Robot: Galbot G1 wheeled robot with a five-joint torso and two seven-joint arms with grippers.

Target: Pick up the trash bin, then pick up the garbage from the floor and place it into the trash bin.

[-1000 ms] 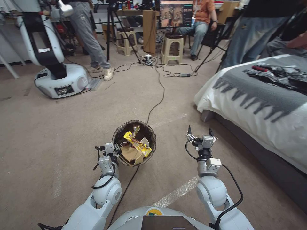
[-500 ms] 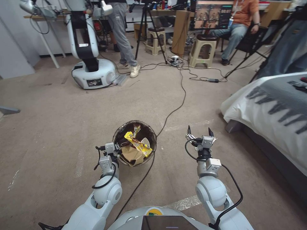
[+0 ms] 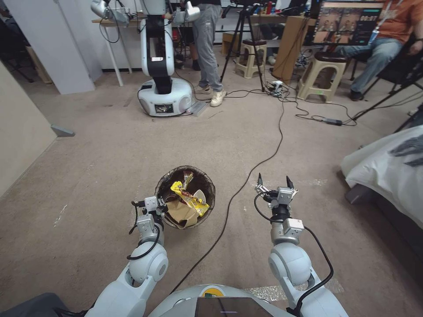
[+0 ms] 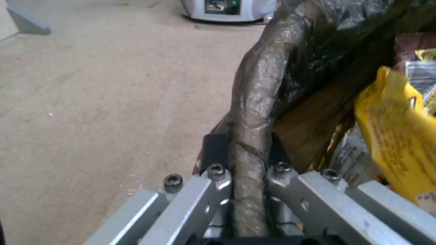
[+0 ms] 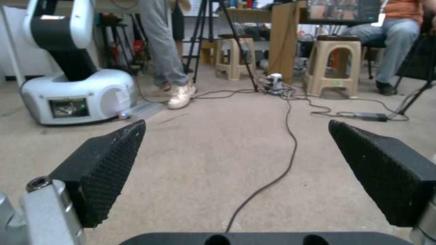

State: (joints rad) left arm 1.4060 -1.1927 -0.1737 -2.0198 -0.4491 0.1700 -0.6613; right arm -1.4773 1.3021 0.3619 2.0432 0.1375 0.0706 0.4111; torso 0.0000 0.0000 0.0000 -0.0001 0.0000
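Observation:
The trash bin (image 3: 200,176), a round bucket lined with a dark brown bag, hangs in front of me at the head view's centre. My left gripper (image 3: 161,207) is shut on its bag-wrapped rim (image 4: 254,102), one finger on each side of the rim. Inside lie garbage items: a yellow wrapper (image 3: 189,198), also visible as yellow wrapper (image 4: 400,129) in the left wrist view, and a flat brown paper bag (image 3: 180,214). My right gripper (image 3: 273,181) is held out to the right of the bin, open and holding nothing, its black pads (image 5: 109,163) wide apart above bare carpet.
A black cable (image 3: 246,180) runs across the carpet between my arms toward a power strip (image 3: 276,86). Another white robot (image 3: 163,83) stands ahead, a person beside it. A bed corner (image 3: 387,171) is at right, a wall (image 3: 17,132) at left, stools (image 3: 319,75) and a tripod (image 3: 241,39) farther back.
The whole head view has swung to the left: the bed slid toward the right edge and the other robot toward the centre. Both grippers and the bin keep their places relative to me.

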